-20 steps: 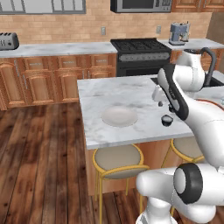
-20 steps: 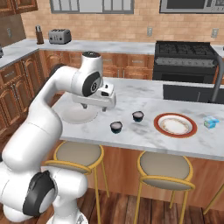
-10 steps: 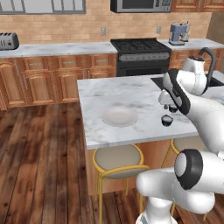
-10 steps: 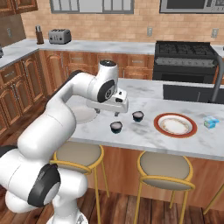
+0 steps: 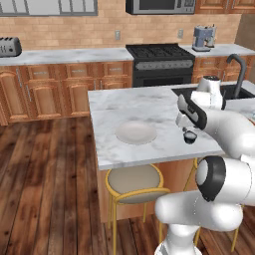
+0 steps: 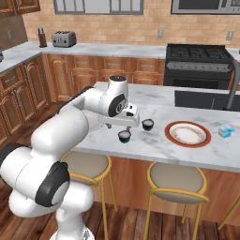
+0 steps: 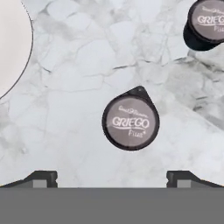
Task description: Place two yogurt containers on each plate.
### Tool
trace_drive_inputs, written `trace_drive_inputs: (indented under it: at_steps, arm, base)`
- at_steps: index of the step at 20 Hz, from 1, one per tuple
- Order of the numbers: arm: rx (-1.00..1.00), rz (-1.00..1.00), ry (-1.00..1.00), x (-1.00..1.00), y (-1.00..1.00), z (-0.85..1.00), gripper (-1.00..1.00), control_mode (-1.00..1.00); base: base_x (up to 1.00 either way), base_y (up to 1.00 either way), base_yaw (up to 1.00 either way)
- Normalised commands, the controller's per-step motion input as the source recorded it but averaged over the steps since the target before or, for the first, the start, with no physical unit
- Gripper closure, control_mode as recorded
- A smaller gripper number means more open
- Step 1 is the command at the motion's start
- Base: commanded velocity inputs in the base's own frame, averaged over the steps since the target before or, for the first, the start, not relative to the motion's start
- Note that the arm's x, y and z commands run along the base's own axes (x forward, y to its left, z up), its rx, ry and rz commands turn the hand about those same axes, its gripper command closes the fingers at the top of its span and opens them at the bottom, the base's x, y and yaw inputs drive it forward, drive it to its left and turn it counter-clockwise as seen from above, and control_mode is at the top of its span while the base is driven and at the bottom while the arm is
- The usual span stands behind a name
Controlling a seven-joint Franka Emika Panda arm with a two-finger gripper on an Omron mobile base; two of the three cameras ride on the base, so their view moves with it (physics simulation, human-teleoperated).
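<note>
So the claw (image 7: pixel 112 177) is hanging right over the marble desk (image 6: pixel 154 143) with its two fingertips (image 7: pixel 41 178) spread wide and nothing between them, pointing straight down at a dark navy yogurt cup (image 7: pixel 130 122) that sits upright on the desk just ahead of the tips, its pale lid reading GRIEGO. In the right base view that same cup shows as the nearer one, just below the claw near the front edge of the desk. A second dark yogurt cup (image 6: pixel 147 124) with the same kind of lid stands a little farther back and to the right, apart from the first one. Left of the claw, partly hidden behind the arm in the right base view, lies the plain pale plate (image 5: pixel 136 133), bare on top. Going right from the cups you hit the red-rimmed plate (image 6: pixel 187 133), also with nothing on it, and further right still there's a light blue boxy yogurt container (image 6: pixel 227 131) sitting on the desk near a dark sink with a curved faucet (image 6: pixel 233 86). Two yellow-legged stools (image 6: pixel 177 180) are tucked under the near side of the desk.
</note>
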Motion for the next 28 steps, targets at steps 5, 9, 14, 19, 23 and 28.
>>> trace_drive_inputs:
  at_steps: [5,9,14,19,23,28]
  arm:
    - [0.0,0.0,0.0,0.32,0.0,-0.32,-1.0,-1.0]
    - [0.01,0.0,0.0,0.35,0.0,-0.08,-1.0,-1.0]
    - [0.0,0.0,0.01,0.23,-0.24,0.0,-1.0,-1.0]
    - [0.0,-0.01,0.0,-0.11,-0.15,-0.1,-1.0,-1.0]
    - [0.0,0.0,0.0,-0.31,-0.05,-0.14,-1.0,-1.0]
    - [0.0,0.0,0.0,-0.03,0.0,-0.15,-1.0,-1.0]
  base:
    - [0.0,0.0,0.0]
    - [0.0,0.0,0.0]
    - [0.0,0.0,0.0]
    - [0.0,0.0,0.0]
    - [0.0,0.0,0.0]
    - [0.0,0.0,0.0]
